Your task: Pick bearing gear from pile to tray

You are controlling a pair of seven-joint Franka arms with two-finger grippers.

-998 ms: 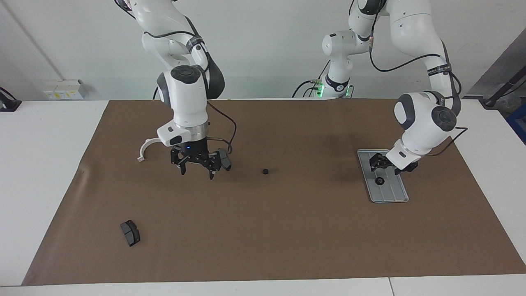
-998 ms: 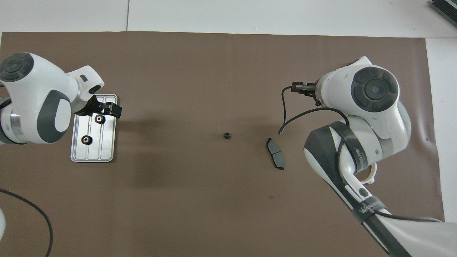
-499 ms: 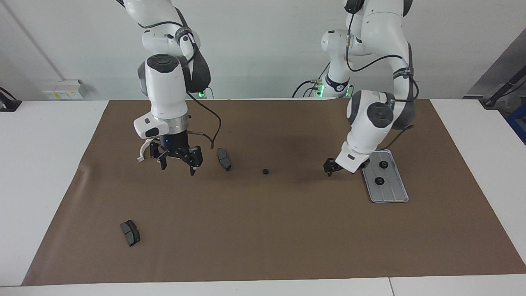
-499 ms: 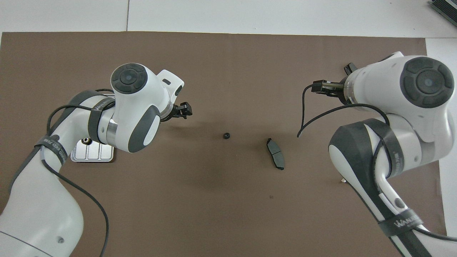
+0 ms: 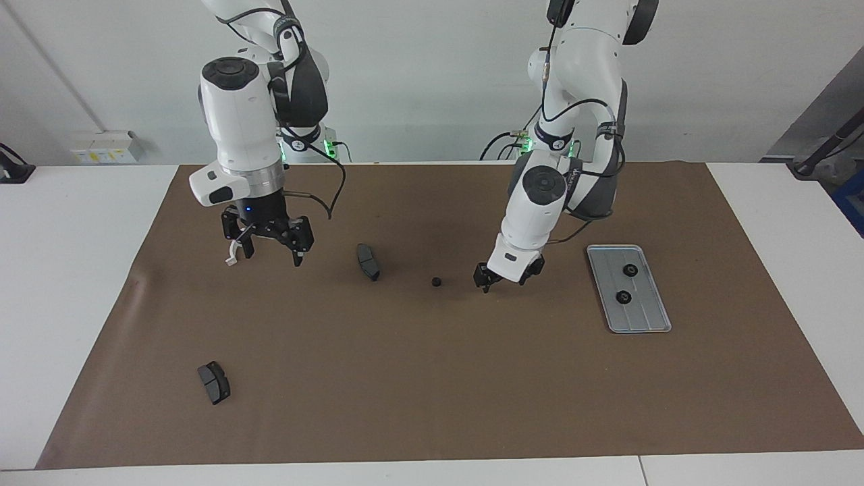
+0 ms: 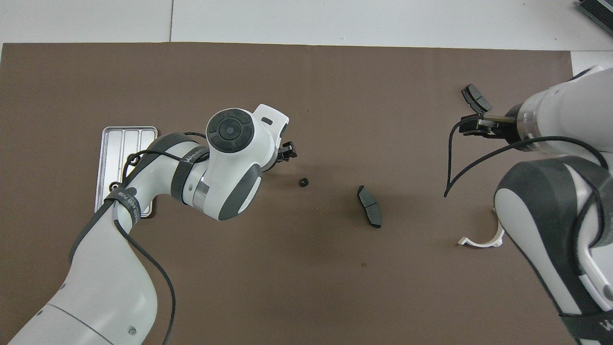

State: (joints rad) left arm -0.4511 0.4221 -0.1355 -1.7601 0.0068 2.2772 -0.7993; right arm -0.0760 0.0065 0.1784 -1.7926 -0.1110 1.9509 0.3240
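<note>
Progress: partly done, judged from the layout. Tray [image 5: 638, 322] sits toward the left arm's end of the brown mat [image 5: 432, 391] with two black bearing gears on it, the nearer gear [image 5: 630, 270] and the farther gear [image 5: 624, 296], apart from each other on the grooved floor. In the overhead view the left arm covers part of the tray, but much of it still shows there.

One loose gear [image 5: 437, 281] is left on the mat near the table's middle, well apart from the tray. That looks like the last one to move; no other gear shows.

Rest of the pile, none of it wanted in the tray:
- white curved bracket [image 6: 481, 239], nearest the robots, toward the right arm's end
- dark grey pad [image 5: 368, 261], beside the loose gear toward the right arm's end
- second dark pad [image 5: 214, 382], farthest out, alone

Left gripper [image 5: 487, 283] hangs low over the mat just beside the loose gear, between it and the tray, wrist tilted toward the gear. No contact shows. It is wide open, and nothing shows in it.

Right gripper [image 5: 270, 258] hangs raised over the mat beyond the white bracket, pointing straight down, spread wide and empty. That arm is moving.

Likely next step: the left arm takes the loose gear.
</note>
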